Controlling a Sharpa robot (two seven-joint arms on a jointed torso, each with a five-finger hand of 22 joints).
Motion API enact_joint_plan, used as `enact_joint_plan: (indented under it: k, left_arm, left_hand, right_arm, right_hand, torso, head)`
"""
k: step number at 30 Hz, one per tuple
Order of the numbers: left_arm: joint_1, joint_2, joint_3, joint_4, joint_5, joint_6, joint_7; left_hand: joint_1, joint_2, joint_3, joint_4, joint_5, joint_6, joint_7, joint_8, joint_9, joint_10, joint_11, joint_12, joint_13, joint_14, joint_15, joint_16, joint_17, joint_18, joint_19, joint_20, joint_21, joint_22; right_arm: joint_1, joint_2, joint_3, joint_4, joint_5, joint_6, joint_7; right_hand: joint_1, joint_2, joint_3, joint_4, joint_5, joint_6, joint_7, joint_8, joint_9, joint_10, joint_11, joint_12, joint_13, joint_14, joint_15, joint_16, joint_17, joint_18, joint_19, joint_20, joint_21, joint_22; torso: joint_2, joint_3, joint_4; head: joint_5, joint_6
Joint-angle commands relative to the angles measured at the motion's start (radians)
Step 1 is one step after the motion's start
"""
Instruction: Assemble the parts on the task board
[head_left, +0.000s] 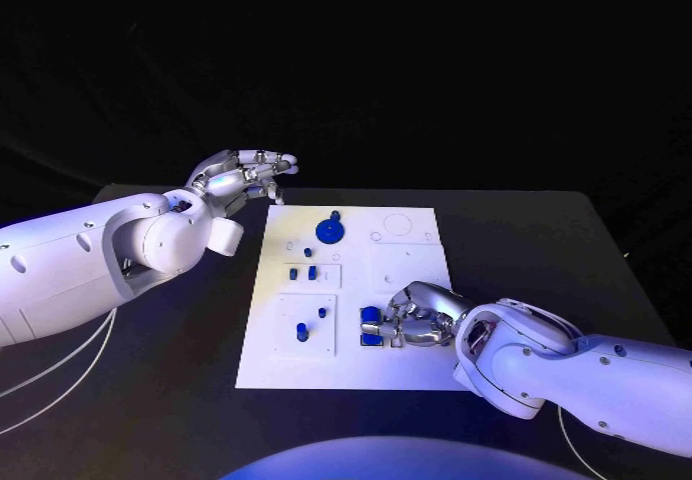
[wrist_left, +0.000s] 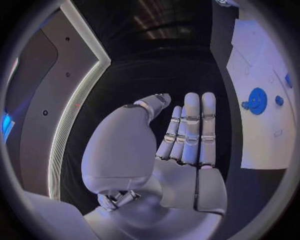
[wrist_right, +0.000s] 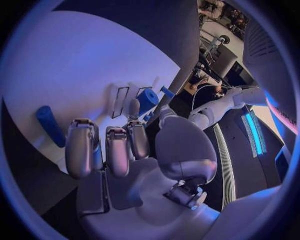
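A: Head view first. Task board lies mid-counter. Right hand is raised well above the board's near right part, fingers curled down above two blue parts there. Holding one? Cannot tell; the fingers hide the contact.

B: Left hand?

A: Left hand is raised off the board's far left corner, fingers loosely apart, holding nothing. A blue disc sits on the far part of the board; small blue pegs stand in the framed pockets on the left side.

B: Left wrist view?

A: Left fingers are straight, side by side, empty. Blue disc lies on the board, well apart from them.

B: Right wrist view?

A: Right fingers are bent over the white board, nothing seen between them. A blue cylinder stands below the fingertips; a blue peg lies off to one side.

B: Risks?

A: My judgement: the curled fingers could knock the cylinder over or push it along the board, if they come down on it. The neighbouring part sits close, so a wide grasp may catch both. Left arm is clear of the work.
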Motion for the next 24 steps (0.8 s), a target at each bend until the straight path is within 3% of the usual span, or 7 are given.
enact_joint_plan:
  k: [1, 3, 5, 7, 9, 10, 24]
  left_arm:
    - [0.000, 0.000, 0.001, 0.002, 0.006, 0.014, 0.004]
    - [0.000, 0.000, 0.001, 0.002, 0.006, 0.013, 0.004]
    - [0.000, -0.001, 0.001, 0.002, 0.006, 0.013, 0.003]
    - [0.000, -0.001, 0.001, 0.002, 0.006, 0.013, 0.003]
    - [0.000, -0.002, 0.001, 0.002, 0.006, 0.012, 0.003]
    - [0.000, -0.002, 0.001, 0.003, 0.006, 0.012, 0.003]
    - [0.000, -0.002, 0.001, 0.003, 0.006, 0.012, 0.003]
  left_hand:
    - [-0.013, 0.001, -0.001, 0.006, -0.001, -0.007, 0.002, 0.004, -0.001, -0.007, -0.001, 0.004, 0.001, -0.004, 0.000, 0.005, -0.001, 0.014, 0.001, 0.009, -0.003, -0.001]
    - [-0.013, 0.001, -0.001, 0.006, -0.001, -0.007, 0.002, 0.004, -0.001, -0.007, -0.001, 0.004, 0.001, -0.004, 0.000, 0.005, -0.001, 0.014, 0.001, 0.009, -0.003, -0.001]
    - [-0.013, 0.001, -0.001, 0.006, -0.001, -0.007, 0.002, 0.004, -0.001, -0.007, -0.001, 0.004, 0.001, -0.004, 0.000, 0.005, -0.001, 0.014, 0.001, 0.009, -0.003, -0.001]
    - [-0.013, 0.001, -0.001, 0.006, -0.001, -0.007, 0.002, 0.004, -0.001, -0.007, -0.001, 0.004, 0.001, -0.004, 0.000, 0.005, -0.001, 0.014, 0.001, 0.009, -0.003, -0.001]
    - [-0.013, 0.001, -0.001, 0.006, -0.001, -0.007, 0.002, 0.004, -0.001, -0.007, -0.001, 0.004, 0.001, -0.004, 0.000, 0.005, -0.001, 0.014, 0.001, 0.009, -0.003, -0.001]
    - [-0.013, 0.001, -0.001, 0.006, -0.001, -0.007, 0.002, 0.004, -0.001, -0.007, -0.001, 0.004, 0.001, -0.004, 0.000, 0.005, -0.001, 0.014, 0.001, 0.009, -0.003, -0.001]
    - [-0.013, 0.001, -0.001, 0.006, -0.001, -0.007, 0.002, 0.004, -0.001, -0.007, -0.001, 0.004, 0.001, -0.004, 0.000, 0.005, -0.001, 0.014, 0.001, 0.009, -0.003, -0.001]
  right_arm:
    - [-0.001, -0.008, 0.000, 0.007, -0.024, -0.005, 0.022]
    - [-0.001, -0.016, 0.000, 0.013, -0.025, -0.008, 0.030]
    - [0.000, -0.022, 0.000, 0.018, -0.026, -0.007, 0.036]
    - [0.000, -0.030, 0.000, 0.023, -0.026, -0.002, 0.042]
    - [0.000, -0.034, 0.000, 0.026, -0.027, 0.007, 0.044]
    - [0.000, -0.035, 0.000, 0.025, -0.029, 0.010, 0.044]
    - [0.001, -0.035, 0.000, 0.012, -0.058, -0.010, 0.016]
  right_hand:
    - [0.059, 0.004, -0.015, -0.001, 0.051, -0.007, 0.001, -0.001, 0.003, 0.011, 0.002, 0.002, 0.073, 0.090, -0.008, 0.004, 0.174, -0.012, 0.037, -0.007, 0.006, 0.209]
    - [0.099, 0.005, -0.020, -0.003, 0.100, -0.007, -0.001, -0.002, 0.004, 0.015, 0.000, 0.007, 0.079, 0.091, -0.009, 0.005, 0.178, -0.013, 0.038, -0.008, 0.009, 0.210]
    - [0.128, 0.006, -0.019, -0.005, 0.108, -0.007, -0.002, -0.004, 0.004, 0.018, -0.001, 0.011, 0.084, 0.092, -0.009, 0.007, 0.183, -0.014, 0.040, -0.008, 0.015, 0.211]
    - [0.177, 0.007, -0.013, -0.008, 0.101, -0.006, -0.003, -0.007, 0.003, 0.020, -0.002, 0.013, 0.088, 0.093, -0.011, 0.008, 0.187, -0.014, 0.041, -0.010, 0.017, 0.212]
    - [0.225, 0.011, 0.000, -0.007, 0.053, -0.004, -0.004, -0.013, 0.001, 0.021, -0.003, 0.013, 0.090, 0.093, -0.011, 0.009, 0.190, -0.015, 0.042, -0.010, 0.020, 0.213]
    - [0.236, 0.009, 0.003, -0.008, 0.051, -0.005, -0.004, -0.014, 0.000, 0.021, -0.003, 0.012, 0.090, 0.093, -0.011, 0.009, 0.189, -0.015, 0.041, -0.010, 0.017, 0.212]
    - [0.261, 0.025, 0.018, -0.002, 0.048, -0.001, -0.004, -0.019, -0.003, 0.021, -0.003, 0.012, 0.092, 0.093, -0.011, 0.009, 0.189, -0.014, 0.039, -0.010, 0.014, 0.211]
  torso:
    - [0.000, -0.0003, -0.0004]
    - [0.000, 0.0002, 0.0001]
    - [0.000, 0.0002, 0.0007]
    - [0.000, 0.0002, 0.0009]
    - [0.000, 0.0001, 0.0008]
    - [0.001, 0.0000, 0.0002]
    - [0.001, -0.0007, 0.0021]
  head:
    - [-0.001, 0.001]
    - [-0.002, 0.002]
    - [-0.002, 0.002]
    - [-0.002, 0.001]
    - [-0.002, 0.001]
    - [-0.002, 0.000]
    - [-0.004, 0.002]
